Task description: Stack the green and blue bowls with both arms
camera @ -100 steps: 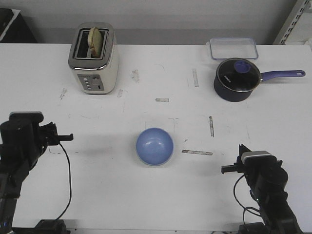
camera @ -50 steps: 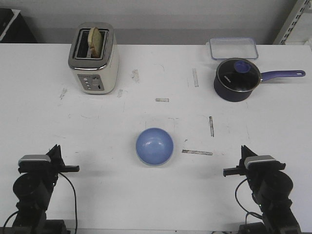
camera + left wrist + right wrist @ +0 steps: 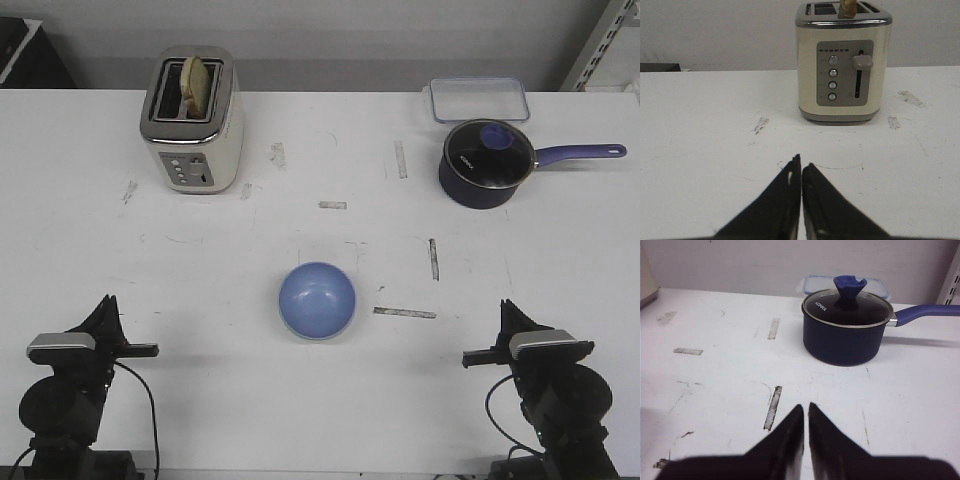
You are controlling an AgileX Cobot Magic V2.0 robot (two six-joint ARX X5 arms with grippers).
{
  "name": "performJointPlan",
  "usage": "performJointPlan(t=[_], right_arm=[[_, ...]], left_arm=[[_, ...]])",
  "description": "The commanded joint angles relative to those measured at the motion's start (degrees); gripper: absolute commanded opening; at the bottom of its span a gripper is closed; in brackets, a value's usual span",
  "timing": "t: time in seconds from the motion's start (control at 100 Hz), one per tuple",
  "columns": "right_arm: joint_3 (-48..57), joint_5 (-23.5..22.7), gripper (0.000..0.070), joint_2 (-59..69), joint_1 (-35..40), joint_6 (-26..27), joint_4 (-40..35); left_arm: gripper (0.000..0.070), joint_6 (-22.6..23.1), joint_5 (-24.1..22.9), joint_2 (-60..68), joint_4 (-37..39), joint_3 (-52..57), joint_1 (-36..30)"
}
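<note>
The task looks finished or nearly so: the round periwinkle blue bowl (image 3: 317,300) sits alone in the middle of the white surface (image 3: 320,400), and no pale green bowl is visible, so I judge it is probably nested under the blue one, though the pictures cannot prove this. The black left gripper (image 3: 801,165) is well above the table at the near left edge, its jaws pressed together and holding nothing, facing the cream toaster (image 3: 842,62). The black right gripper (image 3: 805,412) is well above the table at the near right, jaws also pressed together, facing the dark navy lidded saucepan (image 3: 846,333). Compared with one second ago, the left arm has come down much lower, the right arm has risen slightly, and the bowl has not moved.
</note>
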Motion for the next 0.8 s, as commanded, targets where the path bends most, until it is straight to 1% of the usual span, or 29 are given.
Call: performJointPlan(t=[0.0, 0.66, 0.79], right_arm=[[0.28, 0.04, 0.0006, -0.02, 0.07, -0.11, 0.57], [0.28, 0.02, 0.0006, -0.02, 0.07, -0.11, 0.59], [0.28, 0.02, 0.0006, -0.02, 0.07, -0.09, 0.59]], left_arm=[[0.0002, -0.52, -0.09, -0.09, 0.74, 0.33, 0.09], [0.0002, -0.52, -0.09, -0.11, 0.72, 0.28, 0.09], [0.0001, -0.52, -0.11, -2.62, 0.44, -1.09, 0.04]])
